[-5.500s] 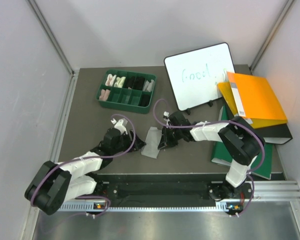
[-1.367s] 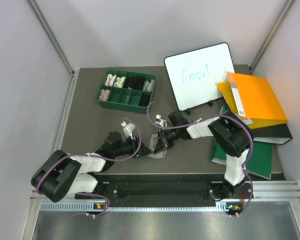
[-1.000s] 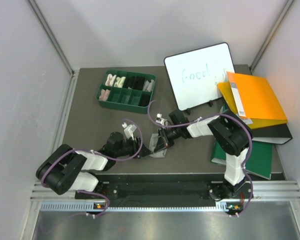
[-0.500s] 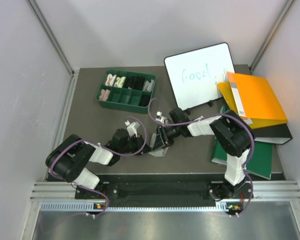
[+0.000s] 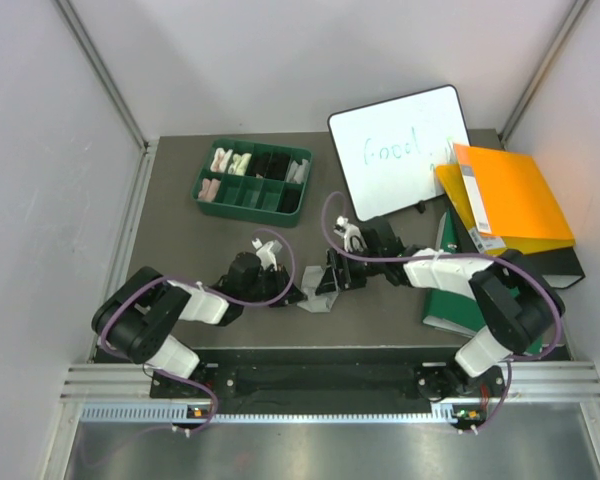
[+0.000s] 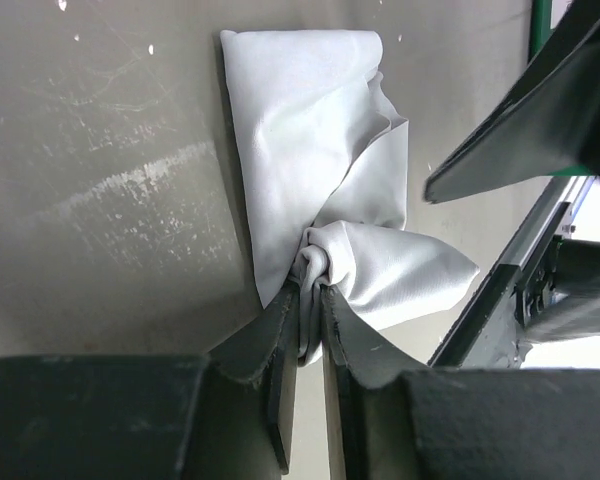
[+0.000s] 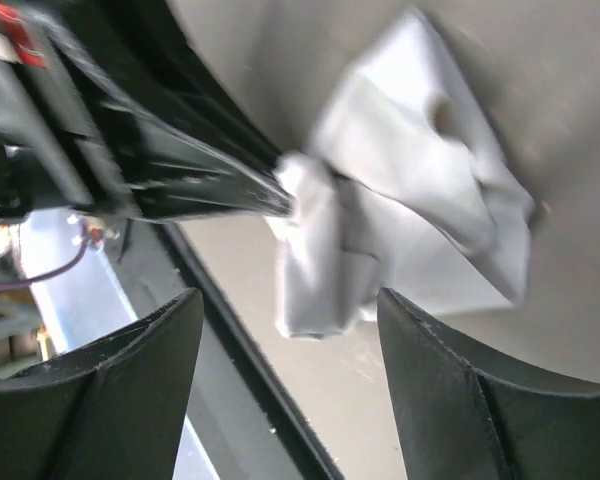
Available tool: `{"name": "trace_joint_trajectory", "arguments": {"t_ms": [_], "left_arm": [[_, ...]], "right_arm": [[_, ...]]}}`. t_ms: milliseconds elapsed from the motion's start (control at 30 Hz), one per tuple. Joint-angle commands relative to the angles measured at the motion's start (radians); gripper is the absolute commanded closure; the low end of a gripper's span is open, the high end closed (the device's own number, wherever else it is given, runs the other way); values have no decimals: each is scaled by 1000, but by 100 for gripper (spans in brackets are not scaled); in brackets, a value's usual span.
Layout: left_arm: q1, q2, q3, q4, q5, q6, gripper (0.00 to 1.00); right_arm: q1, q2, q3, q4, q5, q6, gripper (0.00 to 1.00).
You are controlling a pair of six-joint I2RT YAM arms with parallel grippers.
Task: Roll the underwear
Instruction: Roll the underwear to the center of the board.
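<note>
The light grey underwear (image 5: 316, 302) lies crumpled and partly folded on the table between both arms. From the left, my left gripper (image 5: 294, 296) is shut on a bunched fold at its near edge. In the left wrist view that fold is pinched between the fingertips (image 6: 280, 318) while the rest of the underwear (image 6: 310, 130) spreads ahead. My right gripper (image 5: 331, 279) hovers just right of the cloth, open, with nothing between its fingers. The right wrist view shows its gripper (image 7: 290, 300) wide apart in front of the underwear (image 7: 430, 200) and the left arm's fingers (image 7: 200, 190). No black underwear shows.
A green divided tray (image 5: 296, 201) with small white, pink and black cloth rolls stands at the back left. A whiteboard (image 5: 400, 150), an orange folder (image 5: 510, 195) and a green folder (image 5: 480, 312) crowd the right side. The table's front rail (image 5: 310, 352) runs a short way in front of the cloth.
My right gripper has opened, let go of the underwear and drawn back to the right. My left gripper has shut on the cloth's near fold.
</note>
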State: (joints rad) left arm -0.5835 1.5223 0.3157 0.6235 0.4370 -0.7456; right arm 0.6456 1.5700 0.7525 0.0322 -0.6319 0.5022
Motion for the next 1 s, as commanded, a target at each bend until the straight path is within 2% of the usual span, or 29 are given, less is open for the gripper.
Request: {"name": "trace_joint_trajectory", "arguments": {"t_ms": [0,167,333,500,600,700,733,900,933,967], "left_arm": [[-3,38,17,-105,-46,8,80],[-3,42,25,-111,-40,6,80],[-4,47,28,-116,-32,8,81],[-3,36,26,-119,-34,3,81],[-3,21,29,-130,-37,0,81],[-3,-4,37,-151,-40,-1,79],[-3,-11,40,-157,-41,-1,77],[-4,-77,42,-194,-57,3,63],[-4,-85,45,-218,-73,12,61],[-4,-99,48,-229,-81,18,60]], "right_arm": [[23,-67,-79,96,116,45,30],[48,-108,-136,124,187,75,28],[95,-59,-124,120,239,84,27],[112,-28,-99,49,305,133,31],[114,-31,-96,-15,371,142,37],[114,-19,-90,-55,405,151,53],[112,-13,-85,-60,409,153,60],[114,30,-64,-92,449,153,75],[114,33,-59,-94,451,153,82],[112,36,-58,-97,452,150,84]]}}
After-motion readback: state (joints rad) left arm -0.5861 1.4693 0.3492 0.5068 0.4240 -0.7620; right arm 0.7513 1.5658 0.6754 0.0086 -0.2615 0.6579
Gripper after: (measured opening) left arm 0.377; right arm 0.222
